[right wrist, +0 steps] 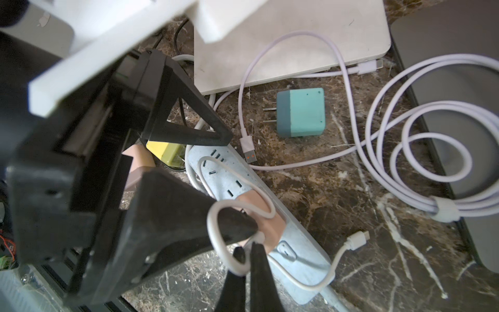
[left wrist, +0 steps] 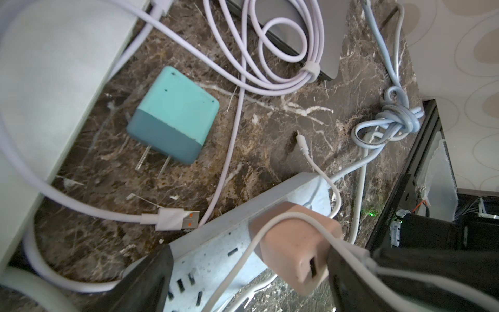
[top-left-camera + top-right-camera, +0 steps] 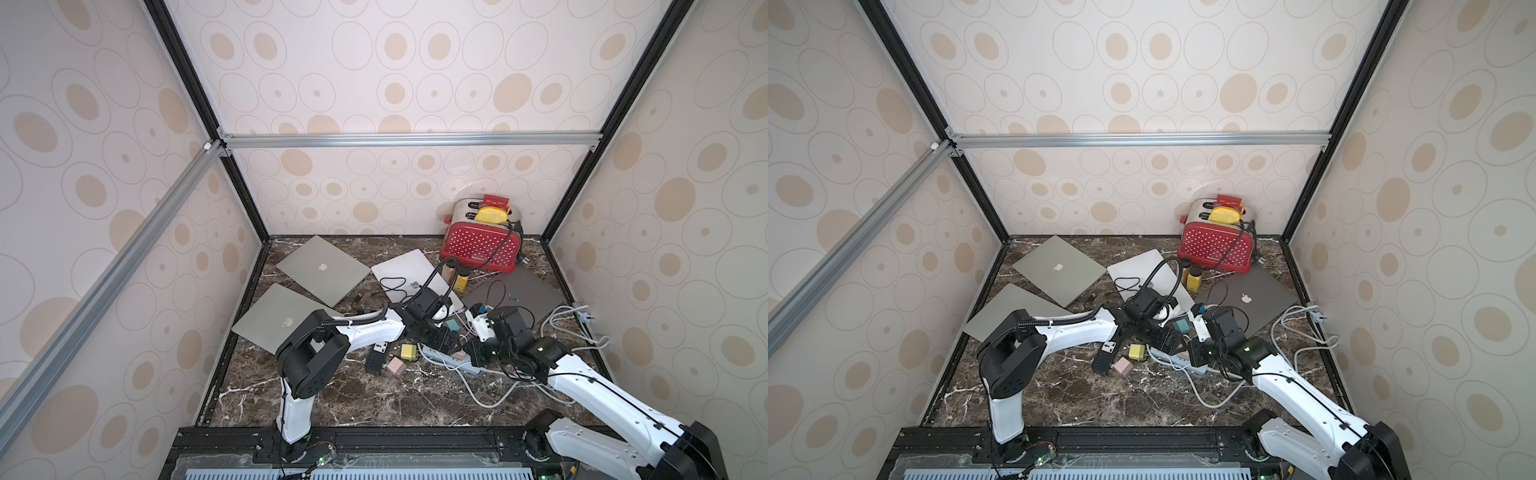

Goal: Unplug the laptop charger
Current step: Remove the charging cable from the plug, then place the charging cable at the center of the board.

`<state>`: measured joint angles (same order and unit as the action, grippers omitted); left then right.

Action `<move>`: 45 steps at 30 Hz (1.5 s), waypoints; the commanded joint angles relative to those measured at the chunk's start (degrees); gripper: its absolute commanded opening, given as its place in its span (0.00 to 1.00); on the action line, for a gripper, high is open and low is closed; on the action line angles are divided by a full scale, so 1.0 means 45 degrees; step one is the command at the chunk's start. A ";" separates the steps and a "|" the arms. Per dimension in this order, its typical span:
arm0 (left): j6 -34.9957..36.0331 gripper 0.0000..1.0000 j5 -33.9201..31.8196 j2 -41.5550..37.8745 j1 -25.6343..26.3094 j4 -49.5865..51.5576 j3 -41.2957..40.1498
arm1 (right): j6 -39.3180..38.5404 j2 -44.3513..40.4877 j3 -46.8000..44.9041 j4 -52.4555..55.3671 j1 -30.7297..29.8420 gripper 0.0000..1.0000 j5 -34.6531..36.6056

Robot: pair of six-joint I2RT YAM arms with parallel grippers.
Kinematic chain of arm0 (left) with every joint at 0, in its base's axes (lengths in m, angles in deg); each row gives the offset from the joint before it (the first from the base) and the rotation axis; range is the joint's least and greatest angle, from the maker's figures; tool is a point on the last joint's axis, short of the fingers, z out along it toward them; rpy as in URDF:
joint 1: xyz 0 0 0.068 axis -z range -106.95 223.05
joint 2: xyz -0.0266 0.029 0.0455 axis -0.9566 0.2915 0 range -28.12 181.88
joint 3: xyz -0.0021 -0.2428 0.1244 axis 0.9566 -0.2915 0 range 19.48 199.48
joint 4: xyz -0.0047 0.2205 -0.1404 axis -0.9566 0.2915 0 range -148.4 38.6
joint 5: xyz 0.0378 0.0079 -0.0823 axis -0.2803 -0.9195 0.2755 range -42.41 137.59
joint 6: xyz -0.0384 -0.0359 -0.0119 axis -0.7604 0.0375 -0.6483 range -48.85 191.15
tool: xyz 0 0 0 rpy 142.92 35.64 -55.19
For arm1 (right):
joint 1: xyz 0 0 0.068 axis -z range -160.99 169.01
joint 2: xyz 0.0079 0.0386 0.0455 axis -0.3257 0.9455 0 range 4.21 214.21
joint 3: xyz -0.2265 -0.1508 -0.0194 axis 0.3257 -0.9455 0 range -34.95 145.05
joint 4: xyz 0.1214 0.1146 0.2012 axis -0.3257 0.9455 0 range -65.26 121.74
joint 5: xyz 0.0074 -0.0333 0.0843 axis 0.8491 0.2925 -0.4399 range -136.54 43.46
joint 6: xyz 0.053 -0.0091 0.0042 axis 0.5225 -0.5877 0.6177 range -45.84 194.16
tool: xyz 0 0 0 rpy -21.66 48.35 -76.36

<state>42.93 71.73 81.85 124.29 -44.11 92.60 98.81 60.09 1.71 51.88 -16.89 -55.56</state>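
On the dark marble counter point(image 3: 332, 395), the pink charger point(image 2: 294, 243) is seen still plugged upright into the pale blue power strip point(image 2: 213, 259), near the strip's switch end. A thin white cable point(image 1: 351, 241) is draped in a loop over the charger, and its free connector lies on the counter beside the strip.

The left claw point(image 2: 248, 254) is held open wide and is placed astride the charger. One of its black fingers point(image 2: 145, 281) is positioned over the strip and apart from the charger, while the opposite finger is set just against the charger's far side. No grip is made.

The right claw point(image 1: 247, 250) is closed, with its tips brought together right at the white cable beside the pink charger. Whether the cable is pinched between them cannot be told.

A teal charger point(image 2: 175, 108) is left unplugged on its side near the strip, prongs bare. The orange-tipped USB plug of a lavender cable point(image 2: 172, 219) lies just beside the strip, and the rest of that cable is coiled partly over a dark grey laptop point(image 3: 1254, 299). In both top views, further closed laptops are spread across the counter, and a red dotted toaster point(image 3: 482, 245) is set in the far corner.
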 commanded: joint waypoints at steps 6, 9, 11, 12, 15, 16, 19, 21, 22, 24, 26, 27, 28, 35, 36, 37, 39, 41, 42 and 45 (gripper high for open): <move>-0.0012 0.90 -0.1426 0.0994 0.0080 0.1522 -0.1194 | -0.0626 -0.0678 0.0970 0.0110 -0.0196 0.00 0.0933; -0.0073 0.89 -0.1264 0.1225 0.0077 0.1474 -0.1113 | -0.0679 -0.0851 0.0925 -0.0369 -0.0322 0.00 0.1137; -0.0114 0.89 -0.1282 0.1207 0.0087 0.1443 -0.1157 | -0.0897 -0.0913 0.1090 -0.0385 -0.0517 0.00 0.1337; -0.0128 0.90 -0.1277 0.1168 0.0080 0.1416 -0.1188 | -0.1061 -0.0895 0.1217 -0.0272 -0.0680 0.00 0.1543; -0.0112 0.89 -0.1208 0.1234 0.0083 0.1329 -0.1174 | -0.1157 -0.0968 0.1172 -0.0578 -0.0996 0.00 0.1877; -0.0114 0.89 -0.1167 0.1274 0.0077 0.1305 -0.1158 | -0.1063 -0.1077 0.1018 -0.0918 -0.1018 0.00 0.1802; -0.0172 0.89 -0.1092 0.1323 0.0077 0.1260 -0.1152 | -0.0734 -0.1352 0.0647 -0.1808 -0.1036 0.00 0.1743; -0.0191 0.89 -0.1050 0.1304 0.0078 0.1262 -0.1198 | -0.0773 -0.1370 0.0719 -0.1870 -0.1044 0.00 0.1897; -0.0180 0.89 -0.1052 0.1285 0.0077 0.1265 -0.1191 | -0.0812 -0.1335 0.0814 -0.1846 -0.1036 0.00 0.1937; -0.0143 0.89 -0.1027 0.1265 0.0077 0.1289 -0.1155 | -0.0911 -0.1109 0.1231 -0.1330 -0.1035 0.00 0.2208; -0.0133 0.89 -0.1009 0.1149 0.0078 0.1371 -0.1022 | -0.0776 -0.0826 0.1576 -0.0489 -0.1045 0.00 0.2721; -0.0095 0.89 -0.0994 0.1036 0.0077 0.1429 -0.0951 | -0.0722 -0.0718 0.1698 -0.0112 -0.1052 0.00 0.2996; -0.0066 0.90 -0.1001 0.0872 0.0077 0.1465 -0.0882 | -0.0621 -0.0621 0.1791 0.0432 -0.1046 0.00 0.3377; 0.0558 0.99 -0.0149 -0.0047 0.0087 0.0519 -0.0592 | 0.0191 -0.0087 0.1463 0.2581 0.0605 0.00 0.3893; 0.0600 0.99 -0.0069 -0.0124 0.0078 0.0456 -0.0552 | 0.0208 -0.0166 0.1339 0.2546 0.0913 0.00 0.3726; 0.0660 0.99 0.0034 -0.0262 0.0079 0.0372 -0.0546 | 0.0188 -0.0252 0.1267 0.2558 0.1188 0.00 0.3665; 0.0778 0.99 0.0331 -0.0414 0.0077 0.0237 -0.0486 | 0.0077 -0.0327 0.1189 0.2588 0.1612 0.00 0.3545; 0.0952 0.99 0.0759 -0.0239 0.0077 0.0336 -0.0108 | -0.0121 -0.0257 0.1064 0.2564 0.2029 0.00 0.3298; 0.0984 0.99 0.0852 -0.0132 0.0079 0.0510 0.0162 | -0.0215 -0.0195 0.1001 0.2578 0.2263 0.00 0.3134; 0.0970 0.99 0.0850 -0.0231 0.0086 0.0691 0.0398 | -0.0381 -0.0197 0.0875 0.2613 0.2946 0.00 0.2734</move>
<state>45.66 74.31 81.20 124.32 -45.16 92.23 97.93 59.52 6.54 62.11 -5.46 -41.22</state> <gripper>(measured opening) 0.988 0.055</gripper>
